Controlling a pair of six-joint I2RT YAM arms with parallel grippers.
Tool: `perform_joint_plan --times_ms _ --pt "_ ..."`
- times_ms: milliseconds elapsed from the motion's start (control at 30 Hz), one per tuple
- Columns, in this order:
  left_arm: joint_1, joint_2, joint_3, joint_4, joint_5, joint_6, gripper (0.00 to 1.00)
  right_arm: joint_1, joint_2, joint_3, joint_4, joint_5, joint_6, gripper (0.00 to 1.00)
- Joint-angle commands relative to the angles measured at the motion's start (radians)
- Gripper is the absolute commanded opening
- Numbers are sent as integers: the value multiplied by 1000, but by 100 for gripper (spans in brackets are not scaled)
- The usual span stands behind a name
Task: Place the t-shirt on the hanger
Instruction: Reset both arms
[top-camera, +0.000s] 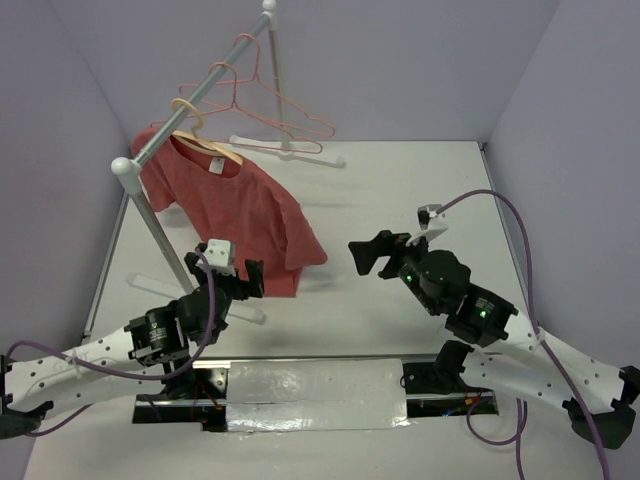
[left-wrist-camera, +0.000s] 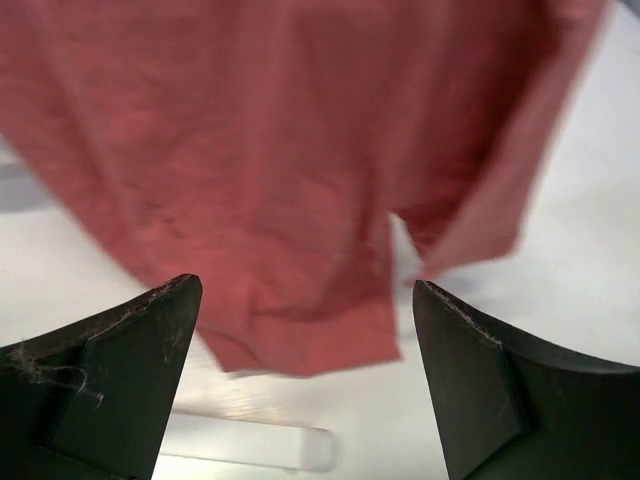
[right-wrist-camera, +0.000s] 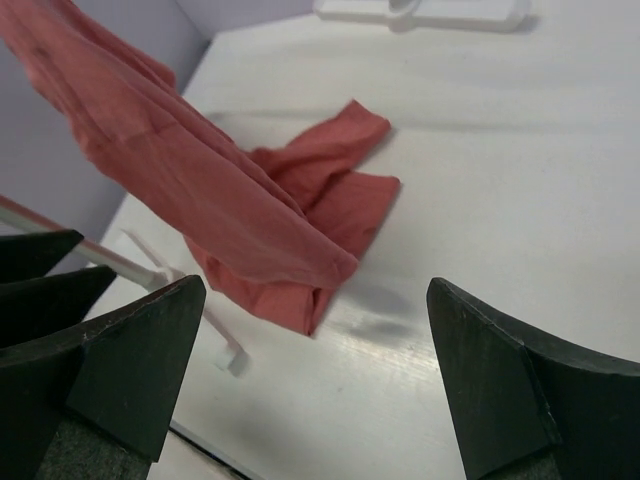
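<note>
Hanging off the rail (top-camera: 213, 77), your t-shirt (top-camera: 245, 210) is draped over the hanger (top-camera: 217, 151). The tan hook loops over the rail, and one pale arm pokes out at the collar beside the white neck label (top-camera: 216, 167). You've got the t-shirt's lower end hanging free, with the hem above the white surface. Your left gripper (top-camera: 250, 278) is raised, just beside that hem. Its wrist view shows the fingers (left-wrist-camera: 130, 350) spread wide with nothing pinched between them and red cloth filling the view ahead. Your right gripper (top-camera: 365, 255) hovers off to the right, apart from the t-shirt, jaws also wide and empty. Its camera looks across at the cloth slanting down toward the table. Thin pink wire hangers (top-camera: 285, 110) hang farther along the rail, behind the tan one.
</note>
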Motion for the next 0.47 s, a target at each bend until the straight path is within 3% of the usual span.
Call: perform_joint_plan --times_ms 0,100,167,267,433 --pt "-11 7 31 -26 -245 -32 100 9 -19 -2 95 30 12 100" --pt "-13 51 46 -50 -254 -50 100 9 13 17 78 7 7 100" --pt "-13 45 35 -20 -183 3 99 9 29 39 53 9 8 100" --pt "-13 -5 -6 54 -107 37 99 9 43 48 44 4 5 100" --pt "-13 -85 -35 68 -107 49 99 10 32 48 44 20 -2 100"
